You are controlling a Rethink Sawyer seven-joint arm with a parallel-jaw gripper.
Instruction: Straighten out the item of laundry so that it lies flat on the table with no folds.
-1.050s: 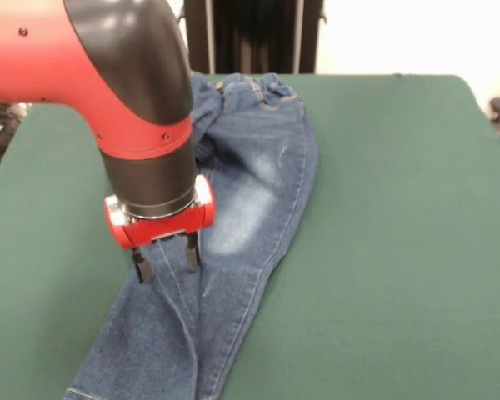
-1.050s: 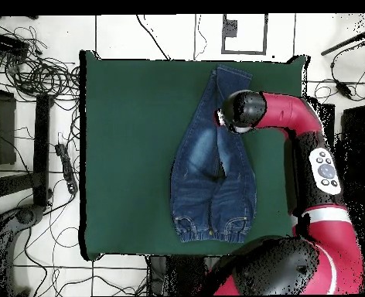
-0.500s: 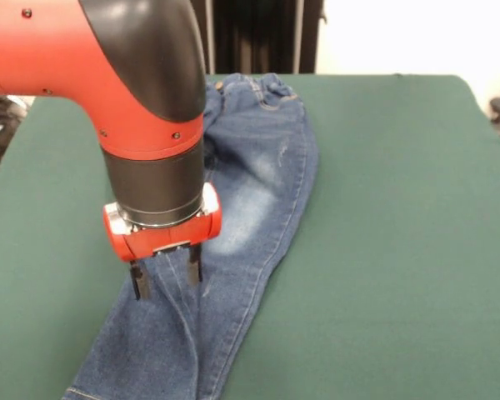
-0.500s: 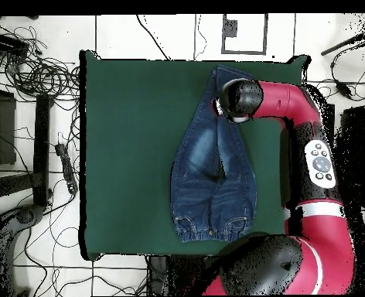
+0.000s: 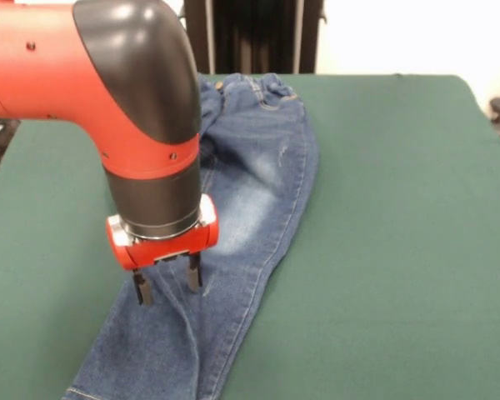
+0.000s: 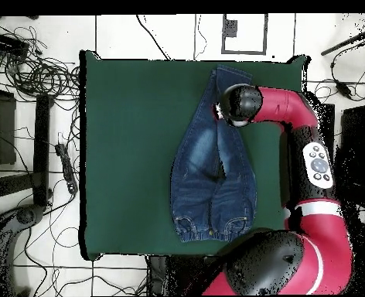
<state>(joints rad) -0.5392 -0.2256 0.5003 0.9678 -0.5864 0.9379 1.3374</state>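
Note:
The item of laundry [image 5: 250, 167], small blue denim jeans with a faded whitish thigh patch, lies on the dark green table [image 5: 400, 208]. Its waistband is at the far edge and the legs run to the near left, one lying partly over the other. From overhead the jeans [image 6: 209, 170] reach from the waistband at the bottom to the leg ends at the top. My gripper [image 5: 166, 283] hangs open just above the lower legs, its two dark fingers apart with a fold of the denim between them. In the overhead view the arm's head [image 6: 240, 104] hides the gripper and part of the legs.
Green table surface [image 6: 131, 147] spreads wide beside the jeans. Cables [image 6: 31, 62] and stands lie on the floor beyond the table edge. The arm [image 6: 309, 155] runs along one side of the table.
The gripper has shifted slightly toward the near side over the legs and stays open. The jeans have not moved.

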